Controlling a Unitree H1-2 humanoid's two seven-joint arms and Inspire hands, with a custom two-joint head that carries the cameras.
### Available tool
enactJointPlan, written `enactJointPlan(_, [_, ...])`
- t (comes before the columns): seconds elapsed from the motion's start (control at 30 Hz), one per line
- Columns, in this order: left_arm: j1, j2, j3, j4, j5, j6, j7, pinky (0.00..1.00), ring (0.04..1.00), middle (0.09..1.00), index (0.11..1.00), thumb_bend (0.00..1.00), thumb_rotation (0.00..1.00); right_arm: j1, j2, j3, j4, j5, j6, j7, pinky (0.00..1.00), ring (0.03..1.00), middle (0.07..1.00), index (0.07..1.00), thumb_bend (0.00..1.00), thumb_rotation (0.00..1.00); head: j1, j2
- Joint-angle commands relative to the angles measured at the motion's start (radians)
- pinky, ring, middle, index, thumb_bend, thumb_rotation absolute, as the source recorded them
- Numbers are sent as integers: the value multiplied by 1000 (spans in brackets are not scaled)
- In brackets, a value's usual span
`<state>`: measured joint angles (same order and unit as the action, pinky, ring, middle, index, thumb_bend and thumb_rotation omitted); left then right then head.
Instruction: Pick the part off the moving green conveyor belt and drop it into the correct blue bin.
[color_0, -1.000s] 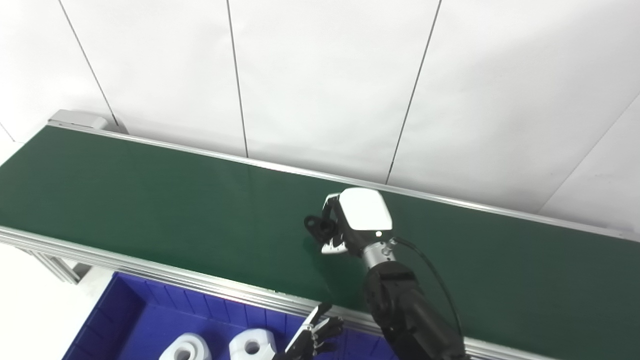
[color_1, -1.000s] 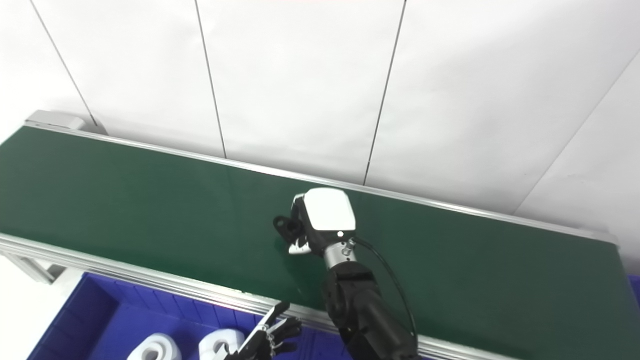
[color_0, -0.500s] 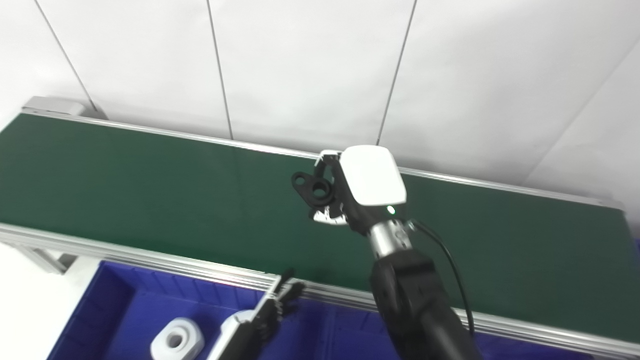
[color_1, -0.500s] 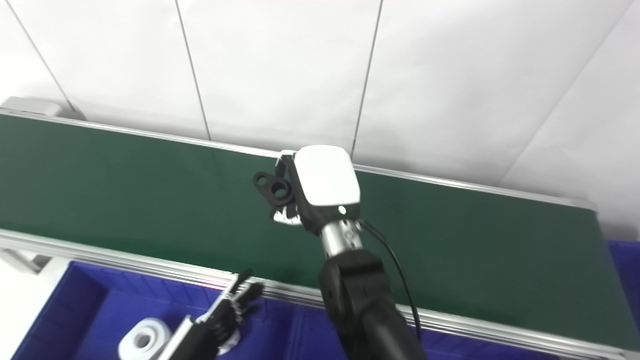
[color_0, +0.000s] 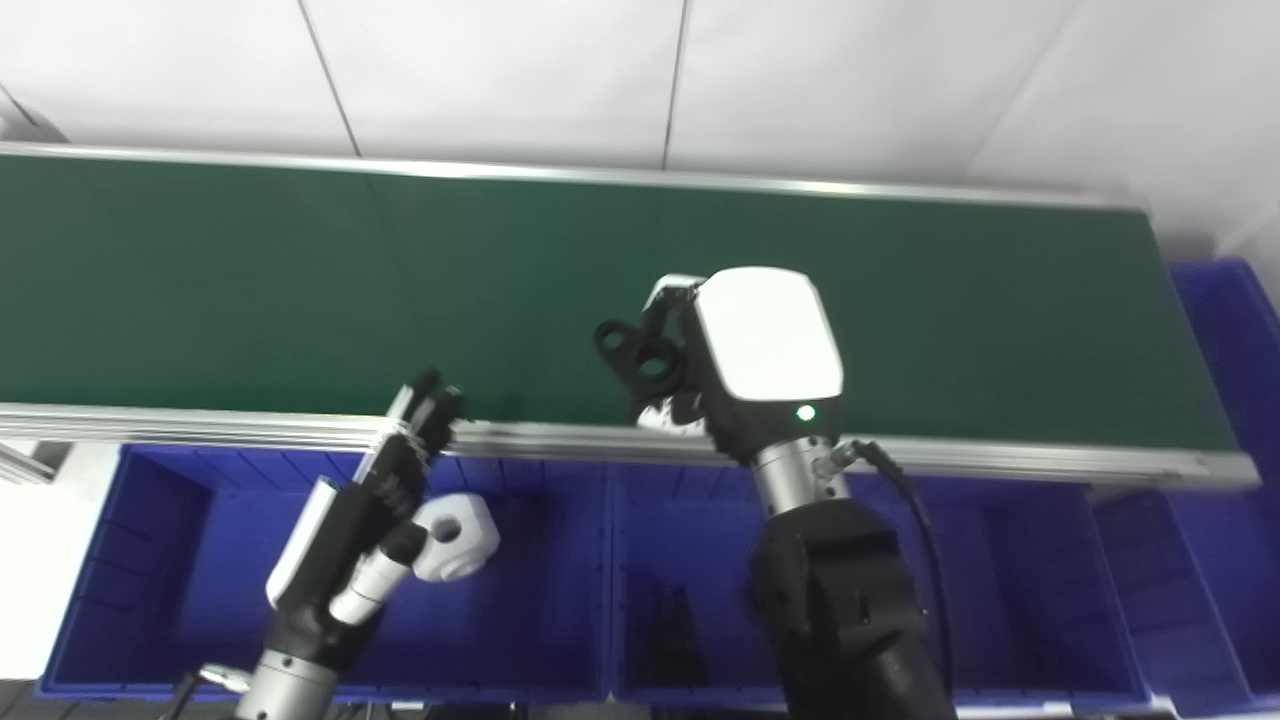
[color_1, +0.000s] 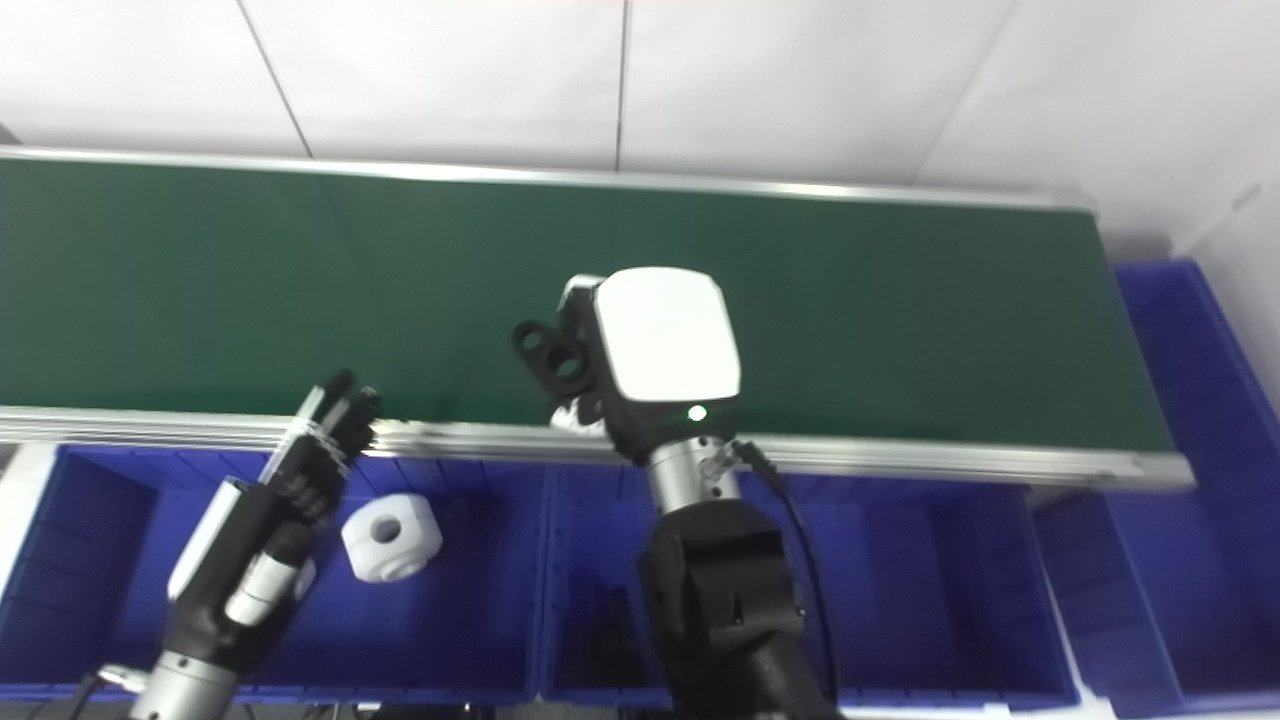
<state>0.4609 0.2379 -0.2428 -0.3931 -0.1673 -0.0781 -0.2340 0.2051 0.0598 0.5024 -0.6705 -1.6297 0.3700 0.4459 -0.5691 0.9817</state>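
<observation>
Since the earlier frame, the black part (color_0: 640, 357) is being carried nearer, gripped in the right hand (color_0: 745, 352) above the green conveyor belt's (color_0: 300, 270) near edge, still to be dropped into a blue bin (color_0: 700, 560), while the left hand (color_0: 385, 480) is hovering open-fingered.

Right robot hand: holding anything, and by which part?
Yes. The right robot hand holds the black part by its right end, with the part's ringed end sticking out to the left. The left robot hand holds nothing.
</observation>
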Motion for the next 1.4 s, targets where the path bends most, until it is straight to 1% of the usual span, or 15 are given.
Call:
enactJointPlan(0.0, [-27, 28, 19, -41, -14, 11, -21, 1000, 984, 971, 1000, 683, 844, 85, 96, 47, -44, -7, -39, -12, 101, 169, 270, 488, 509, 130, -26, 10])
enactJointPlan(0.1, [-52, 37, 39, -40, -16, 22, -26, 944, 951, 954, 1000, 679, 832, 187, 108, 51, -57, -14, -44, -35, 84, 146, 238, 487, 510, 125, -74, 13])
enactJointPlan(0.2, [-66, 42, 52, -34, -33, 37, -39, 925, 939, 945, 1000, 712, 823, 246, 121, 39, -51, -27, -61, -47, 101, 171, 273, 487, 509, 124, -88, 10])
enactJointPlan(0.43, [-75, 46, 85, -43, -70, 92, -53, 982, 965, 966, 1000, 741, 802, 325, 141, -21, -54, -70, -53, -15, 108, 181, 290, 489, 510, 128, -146, 2])
enactJointPlan(0.57, [-81, 52, 98, -34, -81, 98, -73, 999, 978, 978, 1000, 741, 836, 340, 162, -90, -46, -94, -42, 26, 122, 199, 317, 489, 509, 128, -170, -9])
enactJointPlan(0.8, [-81, 45, 118, 11, -112, 63, -101, 1000, 975, 971, 1000, 751, 791, 325, 183, -226, 5, -118, -18, 19, 103, 177, 280, 491, 512, 125, -186, -26])
enactJointPlan(0.97, [-73, 43, 129, 36, -103, 29, -114, 994, 963, 964, 1000, 750, 809, 310, 202, -282, 30, -129, -20, 30, 110, 190, 303, 492, 515, 131, -169, -27])
enactJointPlan(1.03, [-71, 42, 131, 37, -101, 25, -117, 983, 956, 961, 1000, 746, 799, 307, 211, -293, 39, -147, -22, 42, 139, 226, 350, 493, 519, 143, -169, -27])
enactJointPlan(1.07, [-71, 41, 130, 41, -102, 18, -120, 980, 954, 960, 1000, 744, 798, 307, 211, -295, 42, -153, -26, 45, 185, 287, 419, 494, 520, 150, -162, -26])
enactJointPlan(1.1, [-70, 41, 129, 40, -98, 17, -120, 983, 956, 961, 1000, 740, 800, 309, 209, -295, 44, -159, -31, 42, 285, 411, 523, 586, 697, 251, -162, -26])
enactJointPlan(1.13, [-70, 40, 129, 40, -95, 16, -120, 973, 952, 958, 1000, 745, 803, 310, 208, -294, 46, -163, -34, 40, 396, 522, 615, 631, 800, 333, -162, -26])
enactJointPlan(1.2, [-68, 36, 127, 28, -89, 23, -118, 963, 948, 957, 1000, 749, 801, 314, 201, -289, 49, -172, -41, 28, 495, 617, 711, 673, 908, 443, -157, -25])
enactJointPlan(1.23, [-65, 33, 125, 15, -89, 38, -115, 963, 948, 957, 1000, 750, 801, 316, 195, -285, 51, -169, -43, 17, 500, 622, 716, 675, 914, 449, -154, -24])
enactJointPlan(1.27, [-62, 31, 124, 6, -88, 49, -113, 971, 953, 958, 1000, 752, 800, 318, 192, -283, 52, -167, -44, 9, 509, 631, 724, 693, 966, 527, -154, -24])
enactJointPlan(1.37, [-61, 34, 122, -14, -90, 73, -115, 982, 964, 965, 1000, 747, 816, 322, 189, -276, 49, -166, -51, 9, 550, 659, 742, 727, 997, 620, -147, -26])
